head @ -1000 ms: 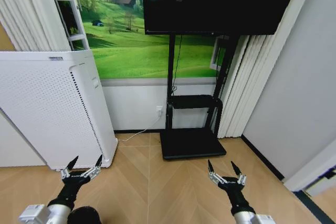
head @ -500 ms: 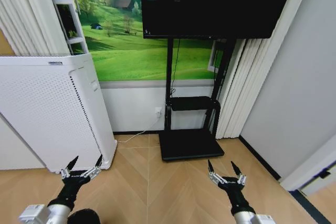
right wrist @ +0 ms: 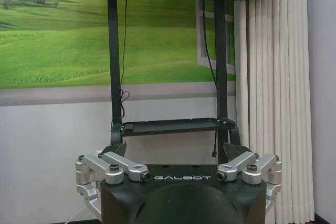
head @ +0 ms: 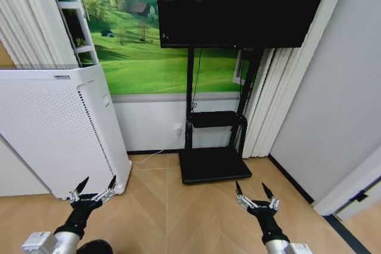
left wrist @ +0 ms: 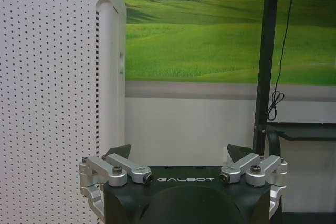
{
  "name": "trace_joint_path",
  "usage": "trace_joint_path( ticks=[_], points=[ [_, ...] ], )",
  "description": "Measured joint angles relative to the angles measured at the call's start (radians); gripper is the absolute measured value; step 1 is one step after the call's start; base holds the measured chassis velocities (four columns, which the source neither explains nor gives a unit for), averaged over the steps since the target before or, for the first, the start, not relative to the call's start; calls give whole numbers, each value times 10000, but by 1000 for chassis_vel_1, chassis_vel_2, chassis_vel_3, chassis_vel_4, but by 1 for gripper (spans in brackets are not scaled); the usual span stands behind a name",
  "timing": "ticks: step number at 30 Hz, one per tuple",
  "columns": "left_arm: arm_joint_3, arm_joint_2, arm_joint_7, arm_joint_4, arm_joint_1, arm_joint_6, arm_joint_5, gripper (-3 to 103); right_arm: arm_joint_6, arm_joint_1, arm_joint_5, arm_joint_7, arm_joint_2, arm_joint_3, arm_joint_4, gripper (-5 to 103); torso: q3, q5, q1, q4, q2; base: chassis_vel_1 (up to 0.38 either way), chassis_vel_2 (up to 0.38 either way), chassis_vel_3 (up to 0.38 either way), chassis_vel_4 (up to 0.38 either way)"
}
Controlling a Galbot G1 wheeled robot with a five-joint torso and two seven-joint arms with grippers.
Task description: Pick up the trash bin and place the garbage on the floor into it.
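Overhead, both pincers, left [head: 95, 185] and right [head: 255, 193], hover spread above floor [head: 178, 218].

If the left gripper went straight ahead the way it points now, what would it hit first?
Probably the white wall below the mural: the open left gripper points between the perforated appliance and the TV stand. Depth is unclear, so it might slip past to the white wall panel.

Head view is taken from high up, angled forward and down at the green meadow wall mural [head: 143, 57] and the black metal TV stand [head: 214, 141], seen from a distance. Both wrist views are taken level, low and nearer, toward the same wall. The mural [left wrist: 199, 35] and stand [right wrist: 173, 124] are shared.
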State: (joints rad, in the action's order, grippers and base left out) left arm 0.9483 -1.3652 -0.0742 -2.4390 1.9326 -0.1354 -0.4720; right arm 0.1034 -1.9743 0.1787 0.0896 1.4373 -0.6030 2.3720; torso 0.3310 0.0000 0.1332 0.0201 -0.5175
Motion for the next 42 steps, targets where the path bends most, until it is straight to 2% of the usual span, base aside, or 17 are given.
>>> trace_joint_path(
  ticks=[13,42],
  points=[
    [0,0,0,0,0,0,0,100,0,0,0,0,0,0,0,100,263,0,167,0,-432,0,0,0,0],
    [1,0,0,0,0,0,0,100,-1,0,0,0,0,0,0,100,995,0,685,0,-1684,0,0,0,0]
  ],
)
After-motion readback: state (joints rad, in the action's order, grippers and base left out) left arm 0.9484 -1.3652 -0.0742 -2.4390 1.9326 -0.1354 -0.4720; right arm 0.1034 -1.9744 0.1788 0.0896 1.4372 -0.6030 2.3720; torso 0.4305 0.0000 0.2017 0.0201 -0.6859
